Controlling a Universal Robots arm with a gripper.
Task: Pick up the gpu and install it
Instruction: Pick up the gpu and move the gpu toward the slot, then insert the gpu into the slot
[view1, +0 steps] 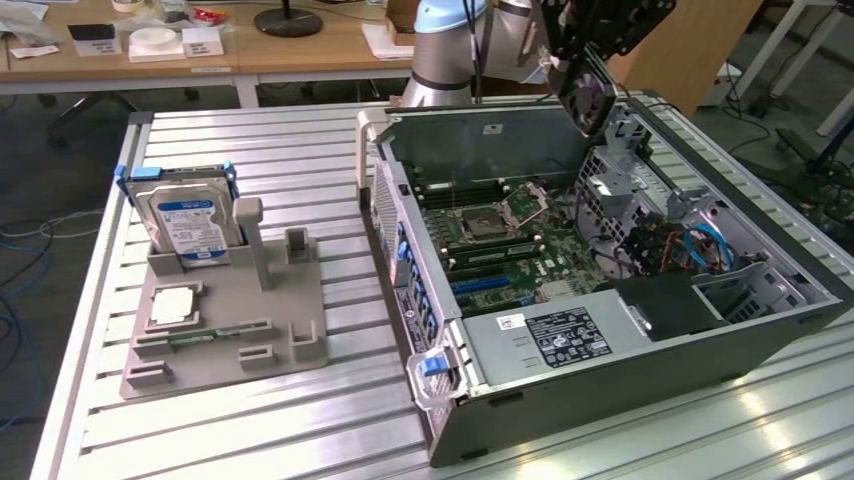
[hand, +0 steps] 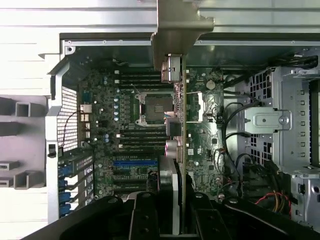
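My black two-finger gripper (hand: 174, 212) is clamped on the gpu (view1: 587, 95), a thin dark-faced card at upper right of the exterior view, above the open grey metal computer case (view1: 601, 400); any tilt or slip could bring it down askew onto the green motherboard (view1: 514, 245).

Dark gpu (view1: 587, 93), green motherboard (view1: 523, 258), blue-labelled silver hard drive (view1: 184, 225), grey holder (view1: 254, 312), ribbed silver table (view1: 267, 150)

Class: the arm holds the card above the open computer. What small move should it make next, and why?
Probably carry the gpu, gripped in the gripper, across and down toward the blue slot: it hangs high above the case, away from that slot.
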